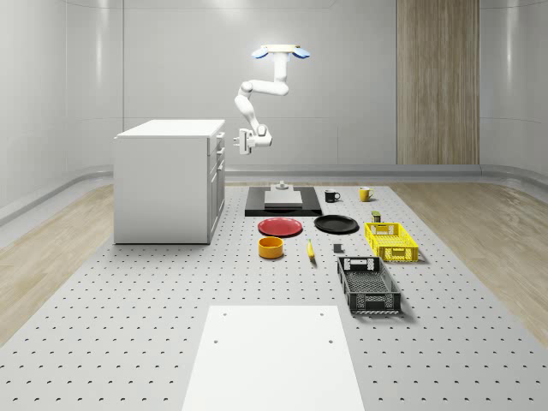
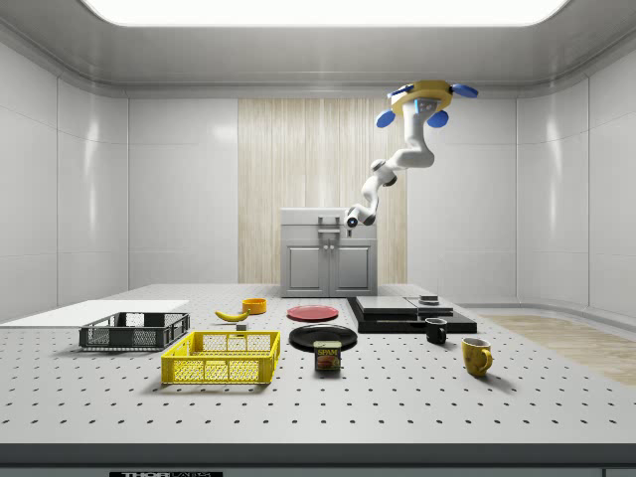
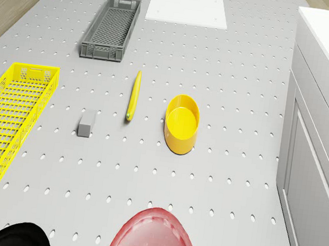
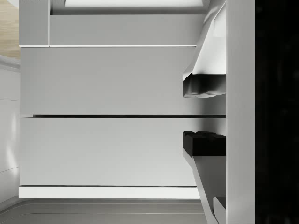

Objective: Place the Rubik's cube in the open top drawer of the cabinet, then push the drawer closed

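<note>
Drone [image 1: 280,52] hovers beside the cabinet [image 1: 164,181]. Gripper [image 1: 241,141], fingers parted and empty, faces the drawer front [image 1: 218,142], probably placed to push it.

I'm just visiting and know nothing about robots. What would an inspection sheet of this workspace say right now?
Surface: perforated grey table with a white sheet and a black platform.
Job's things: white cabinet stands on the table.
Clutter: red plate, black plate, yellow bowl, banana, yellow crate, grey crate, black mug, yellow mug.
Grippers: gripper open, empty, at the cabinet's upper front; drone hovers above.
Cables: nothing seen.
Surroundings: pale walls, wood panel.
</note>
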### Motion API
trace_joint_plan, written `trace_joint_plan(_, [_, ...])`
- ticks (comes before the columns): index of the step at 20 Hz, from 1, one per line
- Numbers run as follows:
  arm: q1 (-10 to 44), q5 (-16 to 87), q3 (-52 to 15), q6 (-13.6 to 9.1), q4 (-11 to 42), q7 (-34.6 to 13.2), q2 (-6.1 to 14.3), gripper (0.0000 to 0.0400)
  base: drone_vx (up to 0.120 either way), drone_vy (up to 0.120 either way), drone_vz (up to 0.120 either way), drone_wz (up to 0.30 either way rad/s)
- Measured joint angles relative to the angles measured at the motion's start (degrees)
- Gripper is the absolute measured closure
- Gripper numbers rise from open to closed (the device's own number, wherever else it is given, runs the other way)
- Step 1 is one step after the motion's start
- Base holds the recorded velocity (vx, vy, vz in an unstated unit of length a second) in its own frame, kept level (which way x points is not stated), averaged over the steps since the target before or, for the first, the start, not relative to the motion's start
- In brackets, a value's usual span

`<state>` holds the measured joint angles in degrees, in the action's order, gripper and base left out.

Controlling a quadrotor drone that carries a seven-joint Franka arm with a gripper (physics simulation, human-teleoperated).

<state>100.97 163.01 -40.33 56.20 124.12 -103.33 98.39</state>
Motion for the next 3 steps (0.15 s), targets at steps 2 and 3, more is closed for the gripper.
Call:
trace_joint_plan(2, [0.0, 0.0, 0.0, 0.1, -0.1, 0.0, 0.0, 0.0295, 0.0, 0.0, 0.0, 0.0])
trace_joint_plan(3, [0.0, -0.1, 0.0, 0.1, -0.1, 0.0, 0.0, 0.0295, 0.0, 0.0, 0.0, 0.0])
